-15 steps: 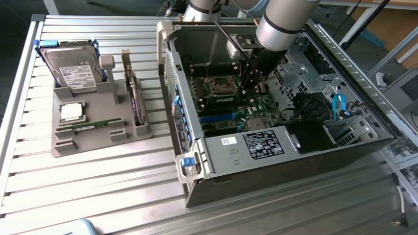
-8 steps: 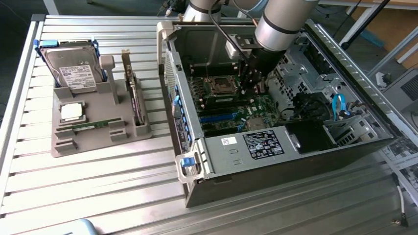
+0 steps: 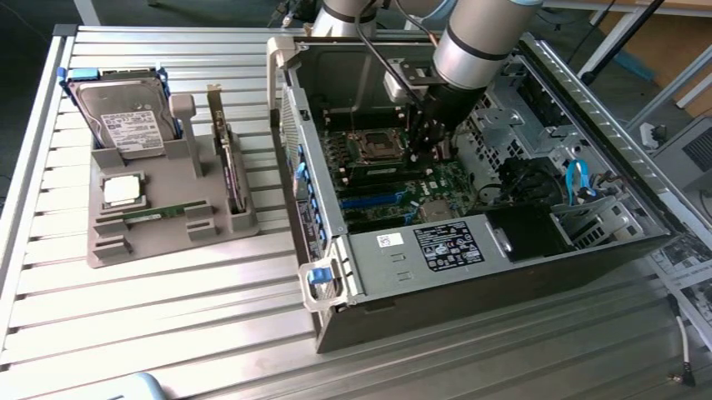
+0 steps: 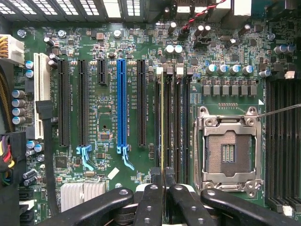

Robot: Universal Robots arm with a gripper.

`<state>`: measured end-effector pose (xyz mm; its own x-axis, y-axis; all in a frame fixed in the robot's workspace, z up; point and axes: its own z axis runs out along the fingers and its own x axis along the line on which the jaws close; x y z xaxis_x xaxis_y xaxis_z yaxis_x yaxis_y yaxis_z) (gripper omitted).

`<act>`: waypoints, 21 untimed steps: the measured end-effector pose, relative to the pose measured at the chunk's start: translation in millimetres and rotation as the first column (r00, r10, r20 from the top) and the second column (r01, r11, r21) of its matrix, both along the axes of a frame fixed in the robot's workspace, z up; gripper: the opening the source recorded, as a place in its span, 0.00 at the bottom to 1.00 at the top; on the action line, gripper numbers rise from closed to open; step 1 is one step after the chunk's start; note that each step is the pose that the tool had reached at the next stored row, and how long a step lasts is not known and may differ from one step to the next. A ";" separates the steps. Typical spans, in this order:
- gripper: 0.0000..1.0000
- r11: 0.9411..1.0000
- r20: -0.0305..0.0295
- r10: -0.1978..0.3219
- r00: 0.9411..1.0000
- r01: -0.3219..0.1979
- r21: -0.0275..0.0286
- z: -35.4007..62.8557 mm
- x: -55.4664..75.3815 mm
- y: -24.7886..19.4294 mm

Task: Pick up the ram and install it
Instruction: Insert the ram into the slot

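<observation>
In the wrist view my gripper (image 4: 162, 178) is shut on the ram (image 4: 162, 122). The ram shows edge-on as a thin pale line running away from the fingertips. It lies along the black memory slots (image 4: 178, 122) beside the bare processor socket (image 4: 229, 150). I cannot tell whether its edge sits in a slot or hangs just above it. In the exterior view the arm reaches down into the open computer case (image 3: 368, 250), and the gripper (image 3: 428, 142) is low over the green motherboard (image 3: 389, 196), near the socket.
A grey parts tray (image 3: 167, 242) at the exterior view's left holds a hard drive (image 3: 128, 117), a square silver processor (image 3: 122, 190), an upright dark card (image 3: 228, 167) and a flat green stick (image 3: 156, 214). Case walls, drive cages and cables ring the board. Expansion slots (image 4: 121, 99) lie beside the memory slots.
</observation>
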<state>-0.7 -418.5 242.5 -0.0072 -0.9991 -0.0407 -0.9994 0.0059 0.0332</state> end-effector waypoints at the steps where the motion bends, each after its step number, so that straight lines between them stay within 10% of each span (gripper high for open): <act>1: 0.12 1.000 0.000 0.000 1.000 0.000 0.000 0.0 0.0 0.0; 21: 0.12 1.000 0.000 0.000 1.000 0.000 0.000 -1.5 0.9 -0.4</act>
<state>0.1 -418.9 241.0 -0.0073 -0.9991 -0.0408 -0.9994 0.0059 0.0331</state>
